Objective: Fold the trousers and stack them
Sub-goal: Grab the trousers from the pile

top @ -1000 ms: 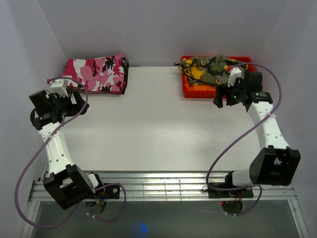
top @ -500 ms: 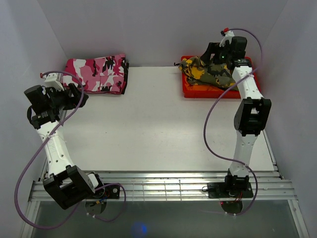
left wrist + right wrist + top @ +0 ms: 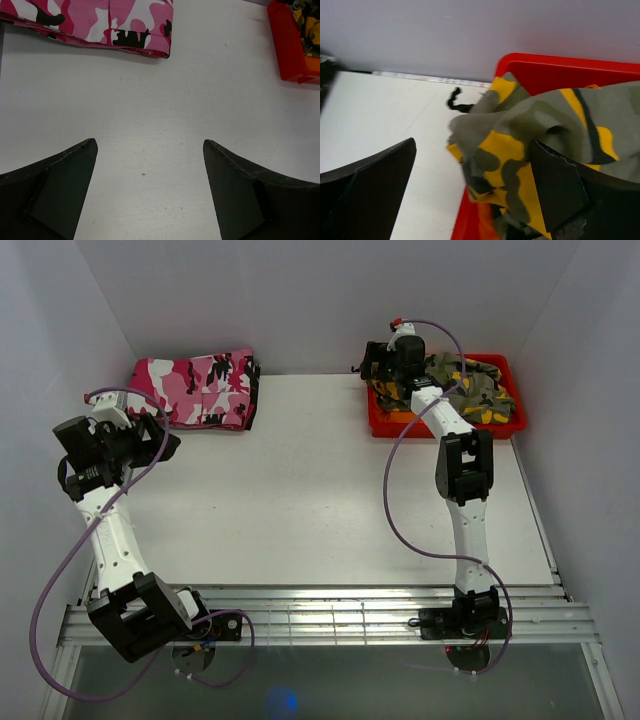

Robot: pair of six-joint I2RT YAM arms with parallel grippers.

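right gripper (image 3: 473, 145): jaws are spread wide, nothing is clamped; a bunched fold of cloth sits between the fingers, at or behind the right-hand finger (contact cannot be told).
left gripper (image 3: 150, 145): jaws are spread wide, nothing is held; only bare table (image 3: 160, 110) is seen between the fingers.
trousers (image 3: 520, 130): crumpled in a heap directly ahead of the right gripper, piled in the red bin (image 3: 560, 65), with one lobe spilled over the bin's near-left rim toward the left-hand finger.
black cord (image 3: 455, 102): lies on the table just beyond the heap, ahead of the left-hand finger; taken for a drawstring, not confirmed.
handling: the trousers are judged light, soft and limp; no shape is kept when lifted, layers are likely to be dragged together, and slip is judged low on woven cloth.
hold: a raised ridge of the heap between the jaws is judged the easiest pinch; the waistband or a hem would be better for folding, but neither is identified.
bin contents: the heap fills most of the bin; an orange patch (image 3: 482, 220) shows under it, garment or wall not told.
pink camouflage trousers (image 3: 100, 20): lie folded flat on the table, ahead and left of the left gripper, well apart from it; judged to be the stack base.
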